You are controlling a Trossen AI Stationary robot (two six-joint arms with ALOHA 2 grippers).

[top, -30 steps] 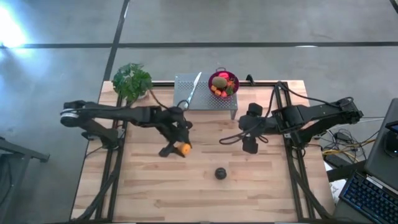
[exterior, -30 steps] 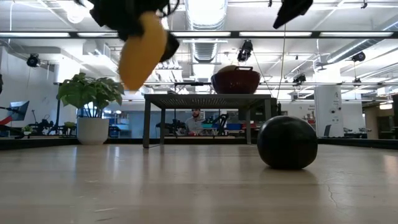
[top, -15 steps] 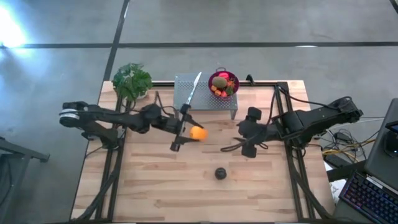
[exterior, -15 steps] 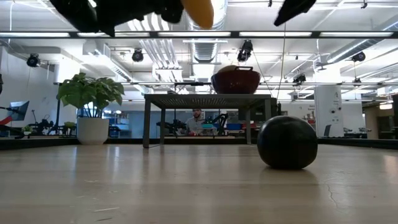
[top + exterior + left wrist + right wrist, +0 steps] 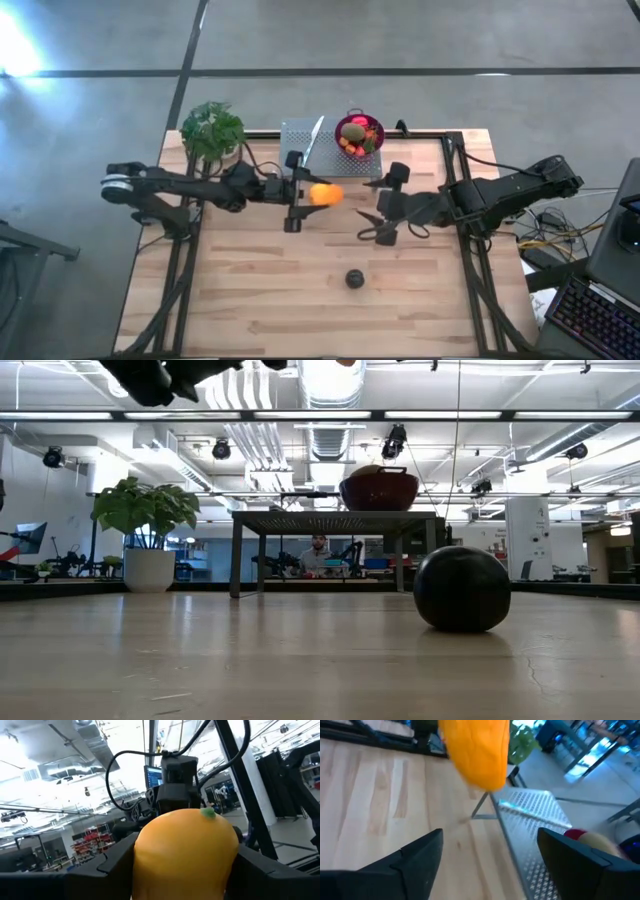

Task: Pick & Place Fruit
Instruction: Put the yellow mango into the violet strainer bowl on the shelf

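Orange fruit held aloft near the rack's front edge

Left gripper [image 5: 303,194] pinches the orange fruit [image 5: 322,194]; right gripper [image 5: 372,224] jaws spread, just beside it; dark purple ball [image 5: 354,278] alone on open tabletop [image 5: 250,300].

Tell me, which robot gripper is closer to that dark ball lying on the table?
The right. The right gripper hangs open just up-table of the dark purple ball. The left gripper is farther off, raised over mid-table and holding the orange fruit.
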